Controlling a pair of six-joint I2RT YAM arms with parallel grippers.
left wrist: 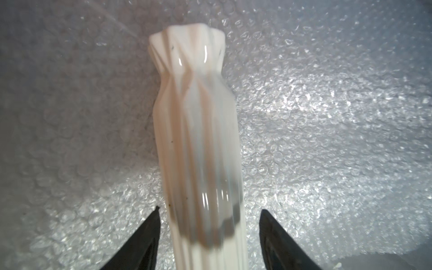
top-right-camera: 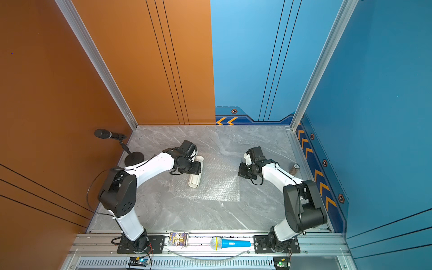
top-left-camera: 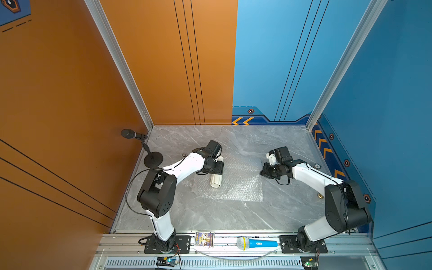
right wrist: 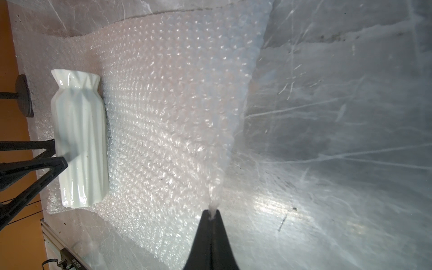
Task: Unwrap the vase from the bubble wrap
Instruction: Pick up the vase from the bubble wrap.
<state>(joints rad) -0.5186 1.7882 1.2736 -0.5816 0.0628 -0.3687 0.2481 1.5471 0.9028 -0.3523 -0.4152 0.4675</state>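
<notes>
The slim white ribbed ceramic vase (top-left-camera: 215, 180) lay bare on its side, rim pointing far, on the left part of the translucent bubble wrap sheet (top-left-camera: 238, 184) spread over the grey marble tabletop (top-left-camera: 210, 217). The left gripper (left wrist: 210, 211) straddled its body, jaws apart. The right gripper (right wrist: 211, 212) was pinched closed on the sheet's right edge.

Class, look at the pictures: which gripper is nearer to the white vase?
Left. The left gripper straddles the vase, fingers either side of its body. The right gripper pinches the bubble wrap at its edge, across the sheet from the vase.
</notes>
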